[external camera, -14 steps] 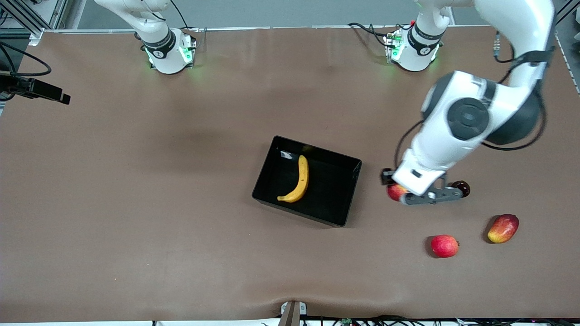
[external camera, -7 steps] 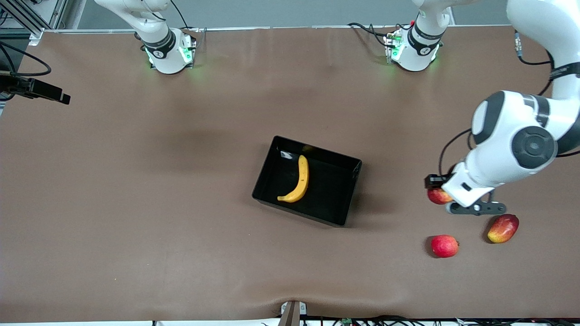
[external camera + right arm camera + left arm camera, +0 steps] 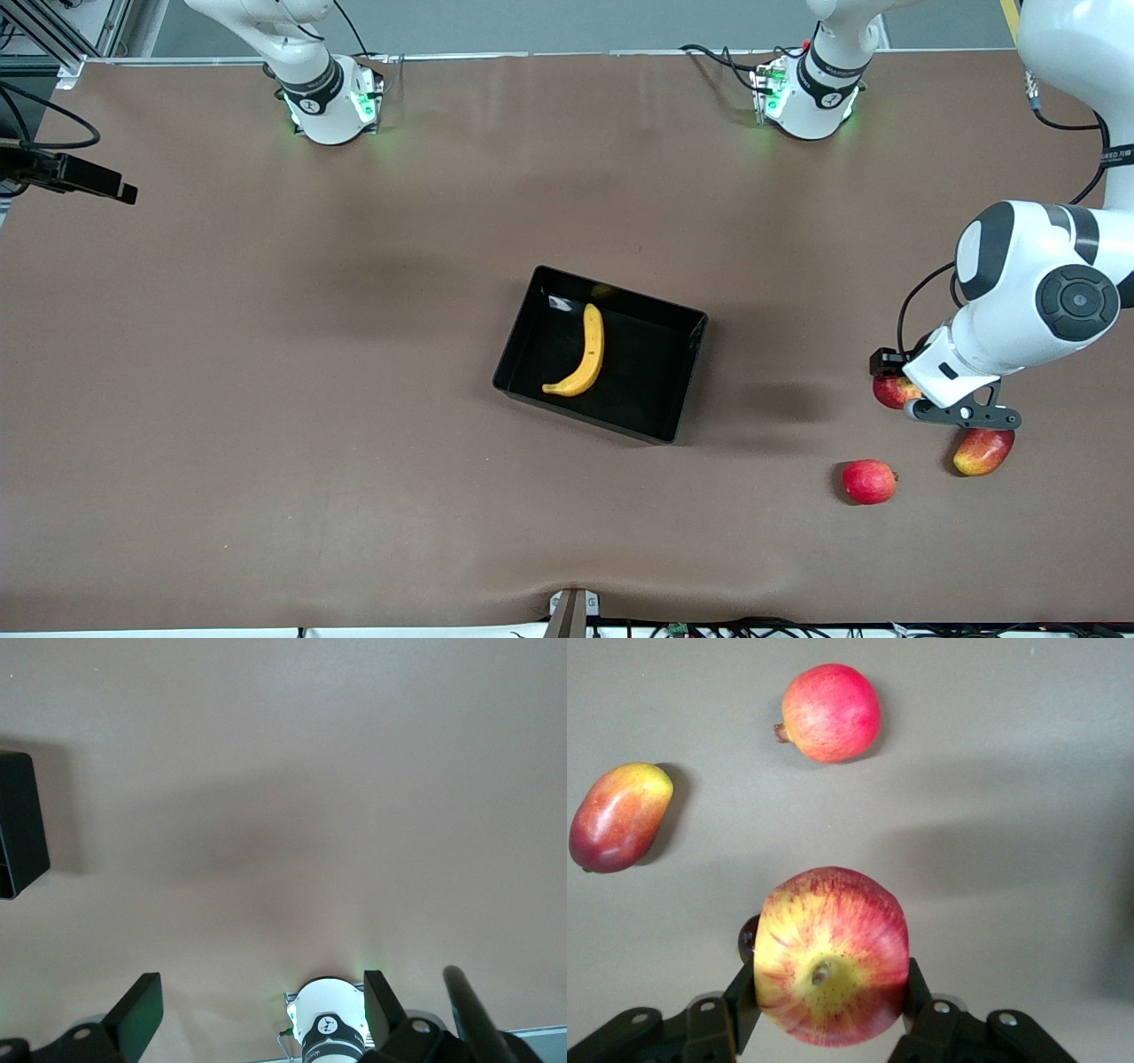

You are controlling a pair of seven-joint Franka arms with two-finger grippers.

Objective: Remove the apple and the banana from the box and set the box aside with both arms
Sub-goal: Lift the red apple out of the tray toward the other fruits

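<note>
The left claw point(image 3: 824, 1014) grips the apple point(image 3: 831, 955) by its sides, up over the counter point(image 3: 354, 487) well away from the box point(image 3: 682, 390). The right claw point(image 3: 257, 1010) waits open. The banana point(image 3: 583, 353) in the box looks light and soft; take its middle gently

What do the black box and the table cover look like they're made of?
The box: probably hard plastic, glossy; its black floor shows a bright glint near the banana. The table cover: likely a matte brown mat, perhaps rubber or vinyl; soft shadows and a slight ripple at the edge nearest the front camera.
</note>
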